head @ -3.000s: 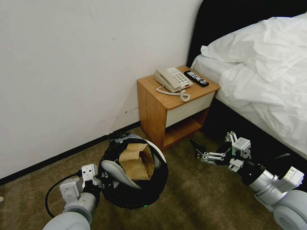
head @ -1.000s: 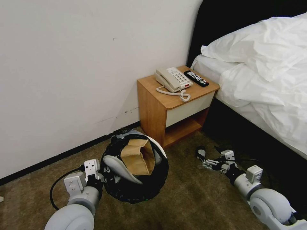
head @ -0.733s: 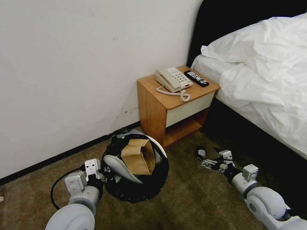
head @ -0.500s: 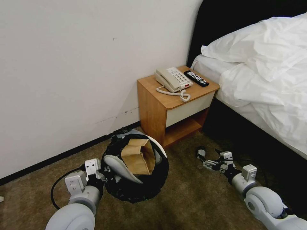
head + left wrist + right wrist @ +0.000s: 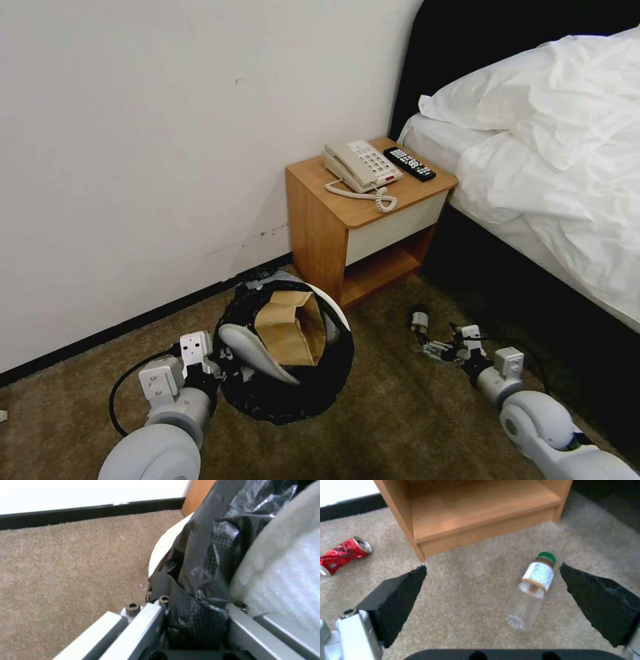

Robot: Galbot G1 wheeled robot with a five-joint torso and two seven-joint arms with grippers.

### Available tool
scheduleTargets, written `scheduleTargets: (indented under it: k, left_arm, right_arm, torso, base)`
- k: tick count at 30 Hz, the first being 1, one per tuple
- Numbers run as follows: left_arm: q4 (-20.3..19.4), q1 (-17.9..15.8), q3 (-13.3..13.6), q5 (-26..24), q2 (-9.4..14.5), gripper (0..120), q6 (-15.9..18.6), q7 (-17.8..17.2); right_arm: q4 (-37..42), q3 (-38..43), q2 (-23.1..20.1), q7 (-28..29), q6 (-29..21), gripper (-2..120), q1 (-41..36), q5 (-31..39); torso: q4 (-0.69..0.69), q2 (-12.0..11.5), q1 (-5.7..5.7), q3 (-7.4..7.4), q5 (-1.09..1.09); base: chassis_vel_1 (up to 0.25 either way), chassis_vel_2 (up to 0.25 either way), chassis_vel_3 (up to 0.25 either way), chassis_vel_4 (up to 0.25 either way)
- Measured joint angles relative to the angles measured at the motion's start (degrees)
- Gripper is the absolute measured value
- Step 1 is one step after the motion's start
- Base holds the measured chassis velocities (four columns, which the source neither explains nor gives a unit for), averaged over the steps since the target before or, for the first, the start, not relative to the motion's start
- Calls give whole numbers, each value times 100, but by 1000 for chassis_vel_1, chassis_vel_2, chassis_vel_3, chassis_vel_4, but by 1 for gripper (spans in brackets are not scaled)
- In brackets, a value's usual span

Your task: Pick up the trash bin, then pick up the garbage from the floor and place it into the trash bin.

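The trash bin point(image 5: 313, 393), lined with a black bag, is held up over the carpet near the wall. A brown paper bag point(image 5: 290, 330) and a white slipper point(image 5: 257, 353) sit inside it. My left gripper point(image 5: 208, 373) is shut on the bin's near rim; the left wrist view shows the black bag point(image 5: 200, 580) pinched in that gripper point(image 5: 196, 622). My right gripper point(image 5: 430, 345) hangs low over the carpet, open. A clear plastic bottle point(image 5: 531, 592) with a green cap lies between its fingers point(image 5: 396, 595), untouched. A crushed red can point(image 5: 343, 555) lies beside the nightstand.
A wooden nightstand point(image 5: 367, 220) with a phone point(image 5: 360, 167) and a remote point(image 5: 409, 164) stands against the wall, its open shelf point(image 5: 480, 517) just beyond the bottle. The bed point(image 5: 547, 153) runs along the right. Open carpet lies between the arms.
My right arm has dropped toward the floor and pulled back toward me, gripper still open around the bottle. The left gripper and bin have shifted only slightly.
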Motion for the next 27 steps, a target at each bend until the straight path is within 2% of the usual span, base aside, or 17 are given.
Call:
scheduleTargets:
  k: [10,27]
  left_arm:
    - [-26,56,-26,13,3,0,-8,13]
    - [-22,79,-9,56,-12,0,-18,26]
  right_arm:
    - [-549,-434,165,244,-180,100,459,155]
    - [-1388,-604,538,520,-339,100,1056,218]
  torso:
    - [-1,0,0,0,-1]
    - [-1,0,0,-1,-1]
  base:
    - [0,0,0,0]
    - [0,0,0,0]
